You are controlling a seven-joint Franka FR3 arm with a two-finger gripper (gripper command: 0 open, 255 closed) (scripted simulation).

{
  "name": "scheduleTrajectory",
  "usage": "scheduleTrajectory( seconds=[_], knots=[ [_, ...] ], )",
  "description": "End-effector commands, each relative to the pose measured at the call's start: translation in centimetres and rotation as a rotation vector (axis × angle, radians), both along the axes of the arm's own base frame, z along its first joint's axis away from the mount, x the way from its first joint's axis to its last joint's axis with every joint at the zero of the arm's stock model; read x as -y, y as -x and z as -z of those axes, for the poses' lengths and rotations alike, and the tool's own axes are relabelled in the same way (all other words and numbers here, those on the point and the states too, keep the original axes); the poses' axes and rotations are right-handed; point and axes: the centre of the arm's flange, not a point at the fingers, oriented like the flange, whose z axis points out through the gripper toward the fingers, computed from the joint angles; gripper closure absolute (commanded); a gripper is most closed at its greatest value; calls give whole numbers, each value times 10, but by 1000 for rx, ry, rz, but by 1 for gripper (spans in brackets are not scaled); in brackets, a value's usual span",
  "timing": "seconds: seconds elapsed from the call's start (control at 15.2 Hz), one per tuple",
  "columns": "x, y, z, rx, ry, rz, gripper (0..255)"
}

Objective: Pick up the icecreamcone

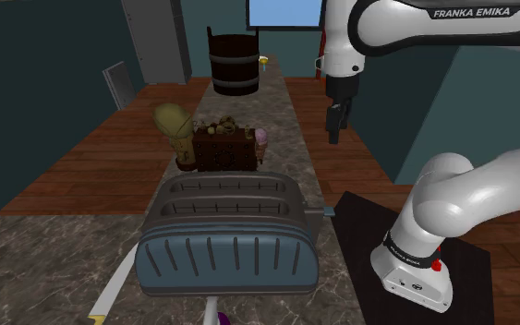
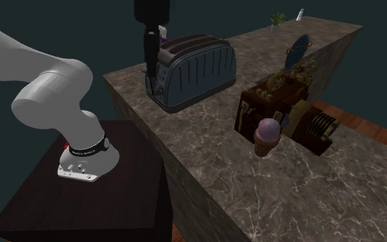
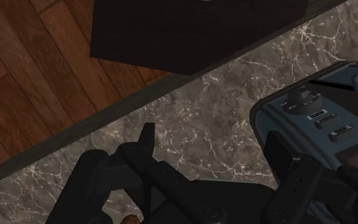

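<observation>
Hanging in the upper right of the shoulder view, the gripper (image 1: 335,127) points down over the marble counter (image 1: 54,254) and holds nothing; the wrist view shows its fingers (image 3: 147,141) spread well apart with only bare marble between them, which fits an approach that hasn't got going yet.

The icecreamcone (image 2: 267,136) sits right of centre in the second exterior view; pinkish scoop on top, brown cone underneath, standing upright on the counter just beside a dark brown chest (image 2: 264,103). Can't tell if the two touch, but a pointy cone standing up like that probably leans on the chest.

In the same view the gripper is near the top, left of centre, at the knob-and-button end of the blue-grey toaster (image 2: 192,65); so it's by the counter edge next to the stand (image 2: 82,206), well apart from the cone.

The guess is that this is the reach step; nothing of the pick is done. The hand has to travel along the counter clear of the toaster, then come down with the jaws across the cone's free sides, since the chest crowds one side; a knock could tip it.
</observation>
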Motion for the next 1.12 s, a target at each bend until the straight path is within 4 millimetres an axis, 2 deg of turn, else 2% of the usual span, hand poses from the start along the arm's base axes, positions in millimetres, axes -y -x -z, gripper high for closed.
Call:
scheduleTrajectory(
  seconds=[0.0,0.53,1.06],
  knots=[
    [0,0,0,0,0,0,0],
    [28,-84,38,24,69,-183,0],
    [42,-172,72,48,138,-366,0]
  ],
)
